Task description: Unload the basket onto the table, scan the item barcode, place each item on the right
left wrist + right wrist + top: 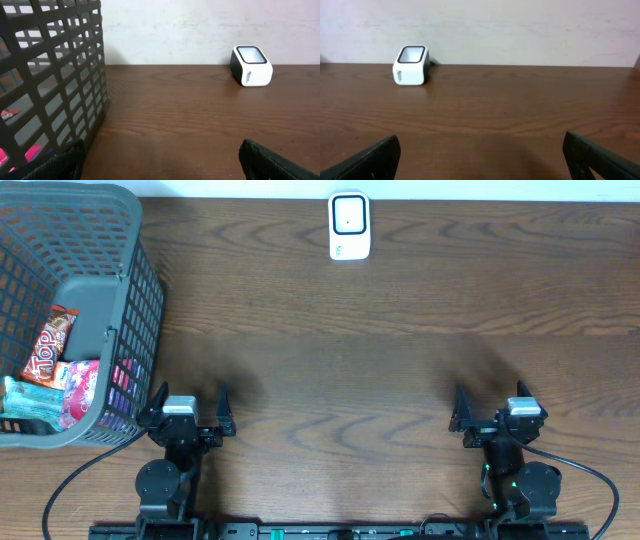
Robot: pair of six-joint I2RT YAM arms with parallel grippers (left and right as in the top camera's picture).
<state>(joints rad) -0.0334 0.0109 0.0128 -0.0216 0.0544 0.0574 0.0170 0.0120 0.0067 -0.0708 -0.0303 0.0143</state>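
Note:
The white barcode scanner (349, 225) (251, 66) (411, 65) stands at the far middle of the wooden table, its dark-framed window facing up. Snack items lie in the grey basket (128, 280) (50, 75) at the left: a red Top bar (48, 345), a pink packet (82, 388) and a teal packet (25, 400). My left gripper (190, 396) (161, 160) sits open near the front edge, just right of the basket, with nothing between its fingers. Far off at the front right, my right gripper (490, 395) (480, 155) is also open and holds nothing.
The basket's mesh wall rises close to my left gripper's left finger (65, 160). Bare wood (350, 350) lies between both grippers and the scanner. A pale wall runs behind the table's far edge.

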